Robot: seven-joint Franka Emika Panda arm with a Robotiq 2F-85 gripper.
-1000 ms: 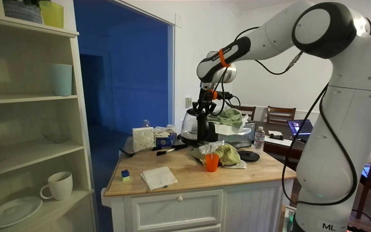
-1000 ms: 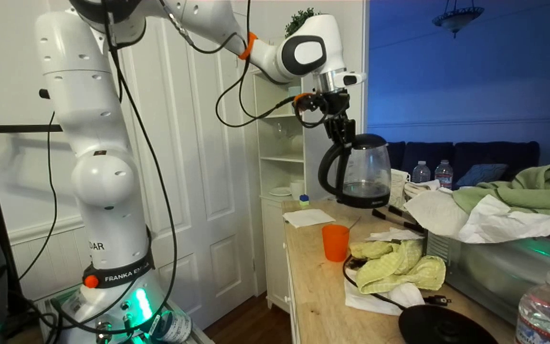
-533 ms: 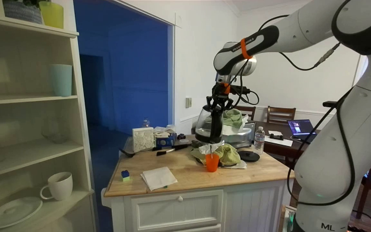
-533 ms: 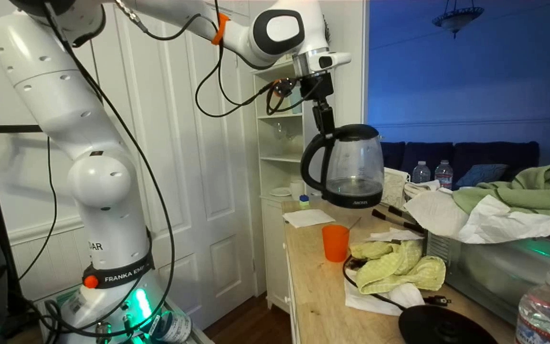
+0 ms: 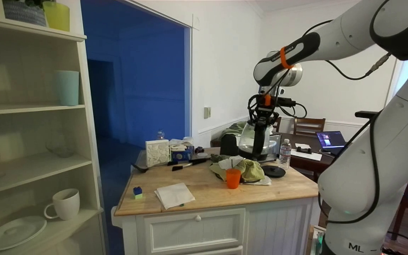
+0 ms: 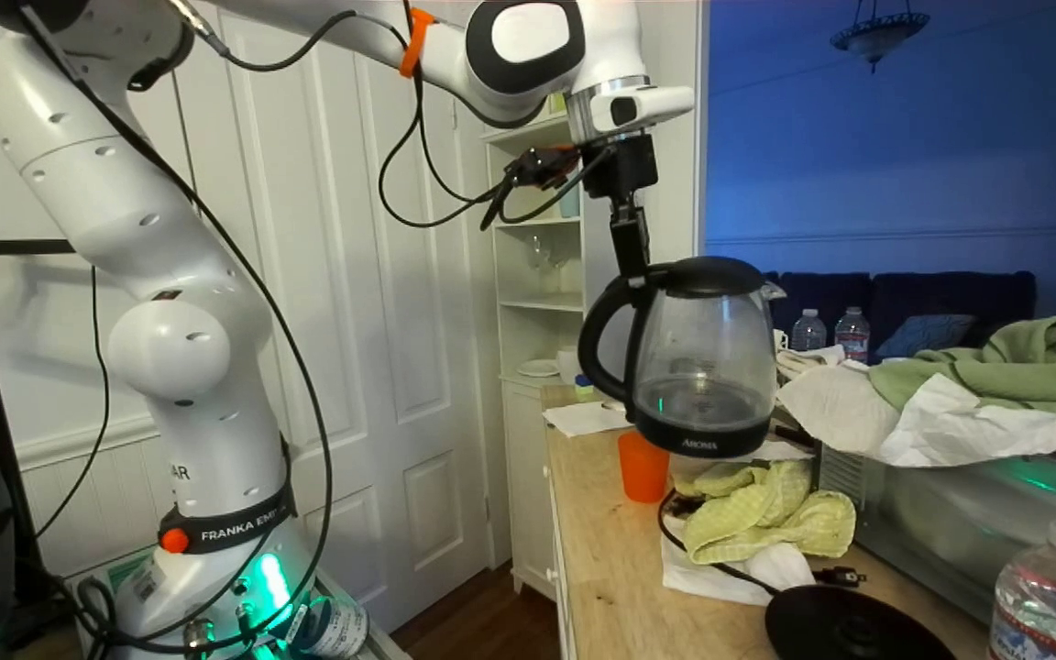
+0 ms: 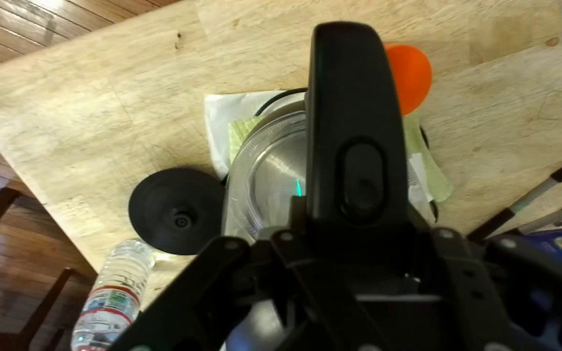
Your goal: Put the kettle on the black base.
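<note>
The kettle has a clear glass body with a black handle, lid and bottom ring; it shows in both exterior views. It hangs roughly upright above the counter, apart from it, near the yellow-green cloth. My gripper is shut on the top of the kettle's handle; it also shows in an exterior view. In the wrist view the handle fills the middle and hides the fingertips. The round black base lies flat on the counter beside the kettle, and shows in both exterior views.
A crumpled yellow-green cloth and an orange cup stand under and beside the kettle. A water bottle stands next to the base. A silver appliance with towels on it lines the counter's back.
My gripper has carried the kettle across the counter toward the side with the black base. In the last half second the kettle has stayed at about the same height. The grip on the handle stays.
</note>
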